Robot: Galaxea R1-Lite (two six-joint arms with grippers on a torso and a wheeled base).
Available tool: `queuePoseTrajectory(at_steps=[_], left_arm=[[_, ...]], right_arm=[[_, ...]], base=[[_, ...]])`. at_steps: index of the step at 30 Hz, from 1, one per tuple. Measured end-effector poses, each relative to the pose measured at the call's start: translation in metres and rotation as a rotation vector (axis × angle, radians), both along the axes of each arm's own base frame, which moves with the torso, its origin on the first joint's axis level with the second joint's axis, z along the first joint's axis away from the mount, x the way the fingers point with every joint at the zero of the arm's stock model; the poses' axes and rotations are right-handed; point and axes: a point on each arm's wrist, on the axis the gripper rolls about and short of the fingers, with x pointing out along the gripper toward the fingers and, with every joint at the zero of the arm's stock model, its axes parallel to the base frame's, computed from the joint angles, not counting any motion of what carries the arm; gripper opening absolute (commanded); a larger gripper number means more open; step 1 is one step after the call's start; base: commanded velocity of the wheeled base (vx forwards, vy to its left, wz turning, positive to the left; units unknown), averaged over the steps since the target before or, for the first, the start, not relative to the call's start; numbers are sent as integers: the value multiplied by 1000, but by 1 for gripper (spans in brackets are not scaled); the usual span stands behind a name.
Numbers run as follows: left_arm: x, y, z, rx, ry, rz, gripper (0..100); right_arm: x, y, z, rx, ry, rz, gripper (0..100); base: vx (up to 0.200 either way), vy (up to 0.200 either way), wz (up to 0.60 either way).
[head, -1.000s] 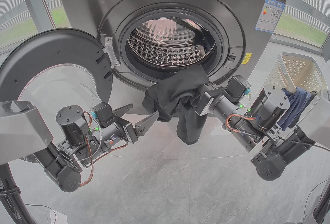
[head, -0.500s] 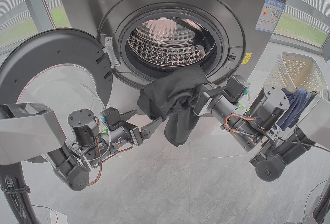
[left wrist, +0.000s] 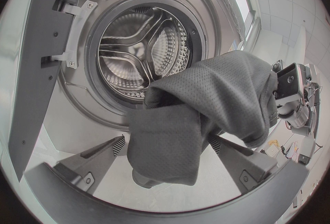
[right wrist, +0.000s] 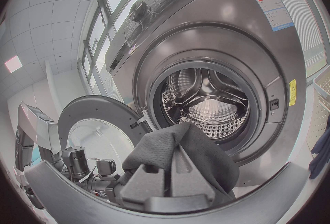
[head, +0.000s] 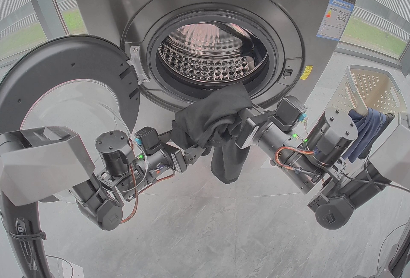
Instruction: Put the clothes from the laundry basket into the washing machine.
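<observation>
At 6 o'clock below the drum opening point(head: 211, 50), the right gripper point(head: 242, 121) was clamped on the black garment point(head: 213, 114), the left gripper point(head: 194, 151), opened wide, straddled its hanging fold from 8 o'clock, and the laundry basket point(head: 368, 86) stood at 3 o'clock.

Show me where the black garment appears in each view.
Head view: black garment at centre, just below the drum opening.
Left wrist view: garment hanging before the drum opening.
Right wrist view: garment draped over the right pincer, before the opening.
Shared landmark: drum opening.
</observation>
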Motion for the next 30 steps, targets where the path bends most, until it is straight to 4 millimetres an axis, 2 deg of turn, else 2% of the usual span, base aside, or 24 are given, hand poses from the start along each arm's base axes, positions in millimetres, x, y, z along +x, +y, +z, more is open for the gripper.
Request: queuePoseTrajectory(at_steps=[7, 8, 20, 24, 30], left_arm=[[8, -5, -3, -6, -13, 0, 100], [9, -6, -3, -7, -15, 2, 0], [14, -6, 4, -30, -39, 44, 0], [6, -5, 11, -29, -41, 37, 0], [-20, 1, 27, -28, -50, 5, 0]], right_arm=[[-2, 2, 0, 2, 2, 8, 0], [-2, 2, 0, 2, 2, 8, 0], [-2, 2, -1, 6, 8, 9, 0], [0, 1, -1, 6, 9, 5, 0], [4, -2, -4, 0, 19, -8, 0]], base=[[0, 0, 0], [0, 0, 0], [0, 0, 0], [0, 0, 0], [0, 0, 0]])
